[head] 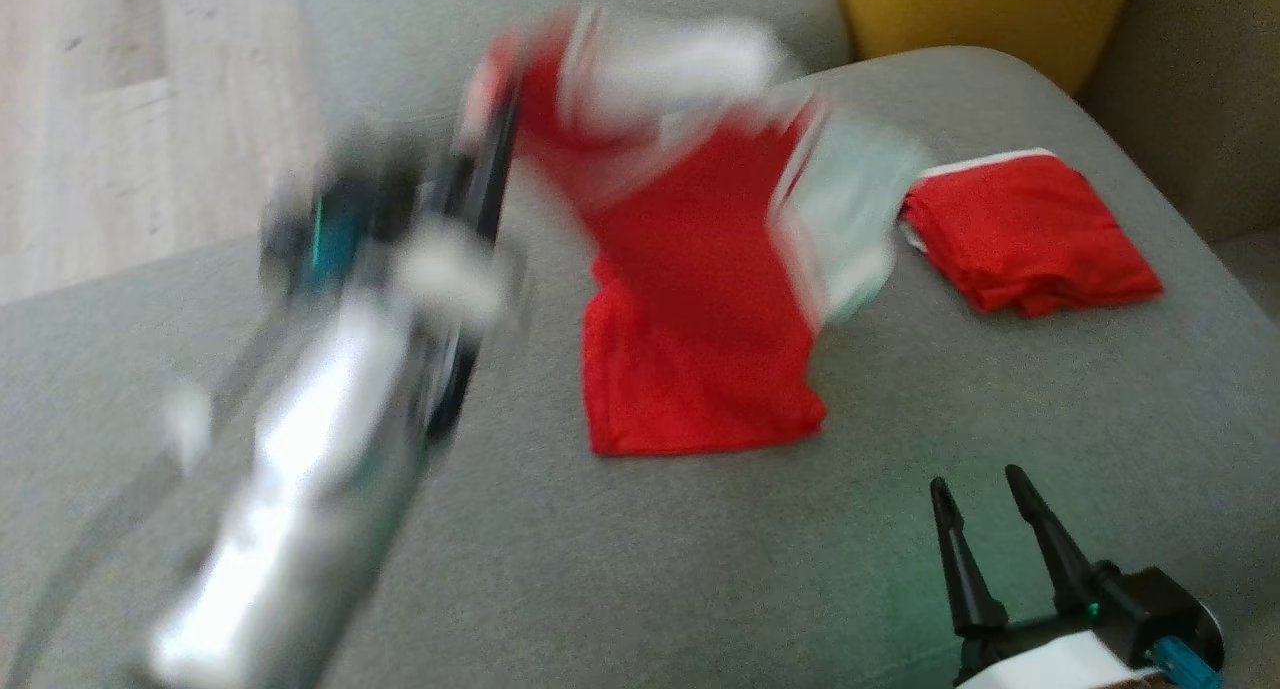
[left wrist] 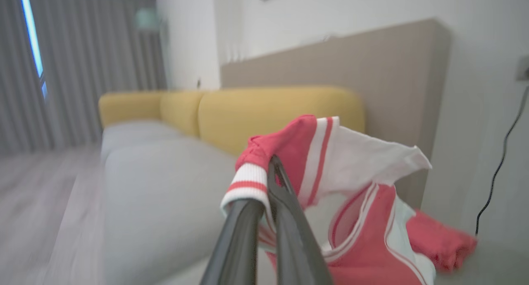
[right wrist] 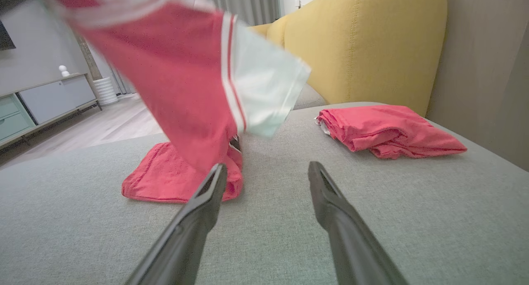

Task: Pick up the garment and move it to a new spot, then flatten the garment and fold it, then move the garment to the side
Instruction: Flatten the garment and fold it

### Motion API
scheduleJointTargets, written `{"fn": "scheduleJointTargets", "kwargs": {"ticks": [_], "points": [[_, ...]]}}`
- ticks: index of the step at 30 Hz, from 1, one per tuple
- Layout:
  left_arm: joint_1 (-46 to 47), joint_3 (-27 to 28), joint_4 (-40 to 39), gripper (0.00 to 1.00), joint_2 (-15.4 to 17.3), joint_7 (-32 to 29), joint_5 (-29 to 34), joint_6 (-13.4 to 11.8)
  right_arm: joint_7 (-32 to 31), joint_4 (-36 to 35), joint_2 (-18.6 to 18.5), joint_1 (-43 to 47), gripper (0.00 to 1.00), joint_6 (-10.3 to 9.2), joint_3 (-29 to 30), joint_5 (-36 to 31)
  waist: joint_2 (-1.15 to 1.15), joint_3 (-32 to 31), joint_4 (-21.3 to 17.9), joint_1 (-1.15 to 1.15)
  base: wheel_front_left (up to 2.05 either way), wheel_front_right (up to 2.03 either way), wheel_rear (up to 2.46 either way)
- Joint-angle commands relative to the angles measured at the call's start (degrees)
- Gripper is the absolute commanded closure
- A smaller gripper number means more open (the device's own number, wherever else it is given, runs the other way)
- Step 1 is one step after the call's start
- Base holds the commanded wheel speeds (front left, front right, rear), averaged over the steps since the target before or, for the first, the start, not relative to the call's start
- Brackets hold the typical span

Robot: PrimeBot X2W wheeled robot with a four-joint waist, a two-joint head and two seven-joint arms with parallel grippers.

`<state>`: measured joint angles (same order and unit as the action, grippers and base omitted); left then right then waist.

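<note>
Left gripper (left wrist: 264,178): fingers together, clamped on garment (head: 700,299) at a white ribbed edge with one red stripe. Raised above seat (head: 650,569), at upper left of head view. Blurred there, along with its pale forearm.

Garment: red body, white sleeves, red-and-white stripe trim.
- Top part up off seat, hanging from left gripper and slanting down toward the right of head view.
- Lower hem bunched on seat, near its middle.
- One white sleeve hanging free on the side toward folded cloth (head: 1030,234), close to it; contact not determinable.
- In left wrist view, neckline open below the fingers, one white sleeve spread out to the right.

Right gripper (head: 975,479): fingers wide apart, nothing between them. Low over seat at lower right of head view, tips pointed up that view toward garment hem, apart from it.

Folded cloth: red, white edge showing at its far side. Flat on seat toward the far right corner, in front of yellow cushion (head: 980,9). Well apart from right gripper.

Seat: grey fabric, wide and flat. Pale wood floor (head: 120,99) beyond its left edge in head view.
</note>
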<state>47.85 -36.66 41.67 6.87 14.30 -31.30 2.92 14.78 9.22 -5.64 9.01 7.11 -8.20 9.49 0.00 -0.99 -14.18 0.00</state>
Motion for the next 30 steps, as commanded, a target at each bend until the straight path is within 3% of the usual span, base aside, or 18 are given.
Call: {"fn": "scheduleJointTargets", "kwargs": {"ticks": [1,5,8,12,16,17,22,28,30], "points": [[-3.3,2.6,-1.3,1.0,2.6,0.6,-1.2,-0.7,0.2,-2.1,0.0,-1.0,0.0,0.37,-0.8,-0.6,0.0,0.0,1.3,0.0,0.0,0.0,0.0],[-19.6,6.3,-3.8,1.0,5.7,0.7,-3.8,-3.9,0.2,-2.2,-0.2,-0.1,0.0,0.37,-0.1,-0.8,0.0,0.3,3.6,0.0,0.0,0.0,0.0],[-32.4,12.3,-9.5,1.0,8.9,0.7,-3.4,-7.9,0.2,-2.4,-0.7,0.3,0.0,0.37,0.4,-1.0,0.0,0.6,5.7,0.0,0.0,0.0,0.0],[-40.1,17.7,-15.1,1.0,10.9,0.7,-1.1,-10.8,0.2,-2.5,-1.2,0.6,0.0,0.37,0.6,-1.1,0.0,0.6,7.6,0.0,0.0,0.0,0.0],[-43.2,20.8,-18.0,0.98,11.2,0.7,1.2,-11.8,0.2,-2.4,-1.2,0.5,0.0,0.37,0.3,-1.2,0.0,0.7,8.7,0.0,0.0,0.0,0.0],[-43.8,21.8,-19.1,0.0,10.4,0.7,2.3,-12.5,0.2,-2.4,-1.1,0.4,0.0,0.37,0.1,-1.1,0.0,0.7,8.9,0.0,0.0,0.0,0.0],[-45.5,21.6,-23.5,0.0,7.3,0.7,6.7,-14.4,0.2,-2.2,-1.1,0.0,0.0,0.37,-0.4,-1.0,0.0,0.7,8.6,0.0,0.0,0.0,0.0],[-49.1,18.7,-25.9,0.0,2.3,0.3,6.0,-13.5,0.2,-2.1,-1.0,-0.2,0.0,0.37,-0.5,-0.7,0.0,0.7,7.8,0.0,0.0,0.0,0.0],[-50.0,17.4,-24.1,0.0,1.2,-1.4,6.1,-14.5,0.2,-2.0,-0.9,-0.3,0.0,0.37,-0.9,-0.7,0.0,0.7,7.1,0.0,0.0,0.0,0.0]]}}
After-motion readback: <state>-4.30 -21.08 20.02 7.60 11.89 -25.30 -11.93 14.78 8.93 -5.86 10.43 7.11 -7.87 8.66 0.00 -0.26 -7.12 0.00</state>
